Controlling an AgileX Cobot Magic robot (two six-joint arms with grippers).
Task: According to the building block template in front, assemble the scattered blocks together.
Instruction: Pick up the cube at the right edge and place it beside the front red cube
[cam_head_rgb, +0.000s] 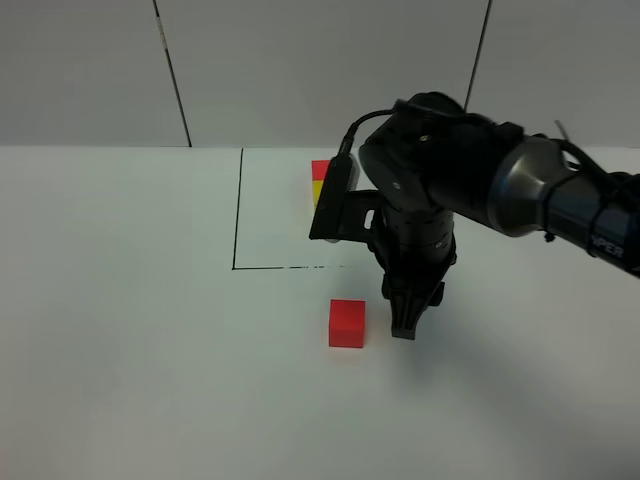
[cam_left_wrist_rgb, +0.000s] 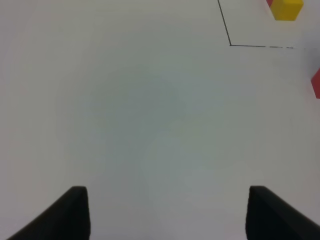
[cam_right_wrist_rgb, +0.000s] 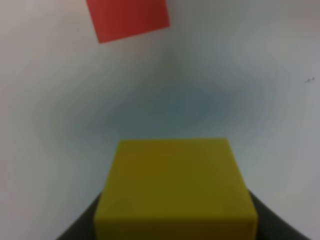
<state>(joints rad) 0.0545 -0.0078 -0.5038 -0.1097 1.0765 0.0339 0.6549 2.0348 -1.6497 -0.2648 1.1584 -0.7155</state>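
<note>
**Right tool** (cam_head_rgb: 405, 322): clamped on the plain yellow matte cube (cam_right_wrist_rgb: 175, 186), which fills the gap between its two dark fingers in the right wrist view. From the high camera you cannot see this cube, because the tool hides it. The tool points down at the white desk (cam_head_rgb: 120, 350), just right of the plain red matte cube (cam_head_rgb: 347, 323) and apart from it. The yellow cube hangs well above the desk.

**Left tool** (cam_left_wrist_rgb: 167, 215): spread wide with nothing between its fingers, over bare desk well to the left of the work.

**Template pair of joined red and yellow cubes** (cam_head_rgb: 318, 185): lies beyond the red cube, inside the thin black-line square (cam_head_rgb: 238, 215), partly masked by the arm.

**Handling, as judged:**
- Both loose cubes look rigid, light and smooth-faced, and not fragile.
- Grip on two opposite flat faces, centred and square. A corner hold would likely let the cube twist.
- The free red cube will probably slide at a nudge, so bring the yellow face up to it flush and slowly.
</note>
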